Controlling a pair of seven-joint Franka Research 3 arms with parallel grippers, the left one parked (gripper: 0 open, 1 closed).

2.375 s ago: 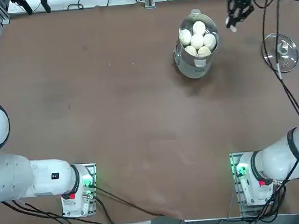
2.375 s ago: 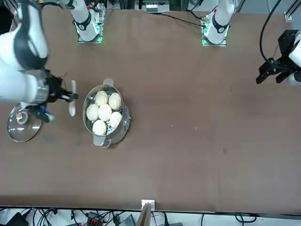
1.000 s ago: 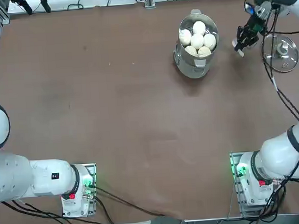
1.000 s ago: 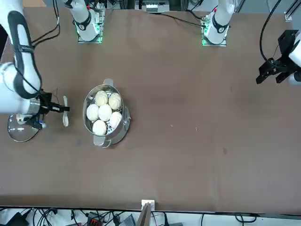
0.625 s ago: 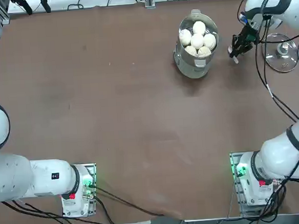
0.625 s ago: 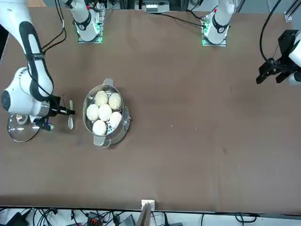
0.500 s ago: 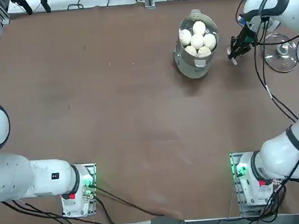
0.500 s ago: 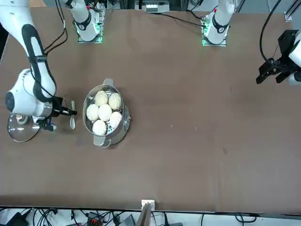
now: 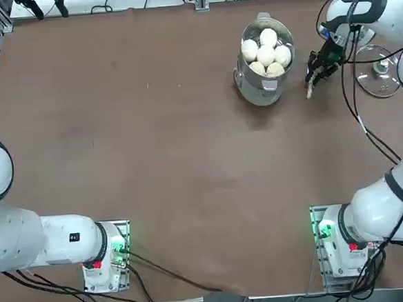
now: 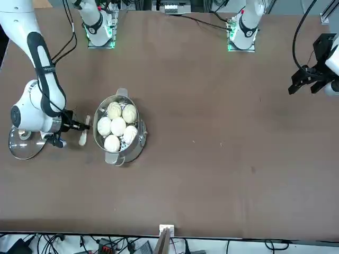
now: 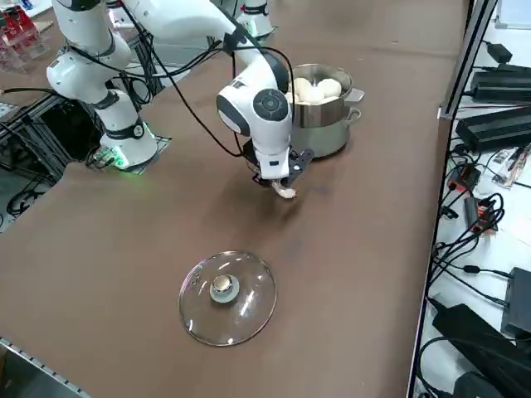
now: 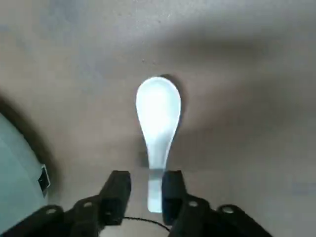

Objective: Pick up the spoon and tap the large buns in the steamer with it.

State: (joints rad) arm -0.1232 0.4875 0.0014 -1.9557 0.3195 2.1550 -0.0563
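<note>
Reading the front view from left to right, there's the glass lid (image 10: 24, 142) flat on the surface (image 10: 222, 106), then the right tool (image 10: 80, 126), then the spoon (image 10: 83, 137) just under its tip, then the steamer (image 10: 139, 144) with the buns (image 10: 117, 126) piled inside. The step in hand looks like setting the spoon down and letting go of it. In the wrist view the fingers (image 12: 118, 190) sit either side of the handle end with a gap showing on one side. So the tool reads as open around the handle, not clamped on it, and the spoon (image 12: 158, 113) looks to be lying on the surface. To do this well it probably wants to open the fingers clear of the handle before backing off. The handle hugs one finger now, so a sideways move could skew it. It's a smooth, ceramic-looking thing, so a gentle, full release of the handle seems safer than a quick one. Then lift straight up, because the steamer wall is close by and tall. Relative to the tool, the spoon points bowl-first away from the fingers and its handle end sits between them. It lies just beside the steamer without touching it, on the side toward the lid.
</note>
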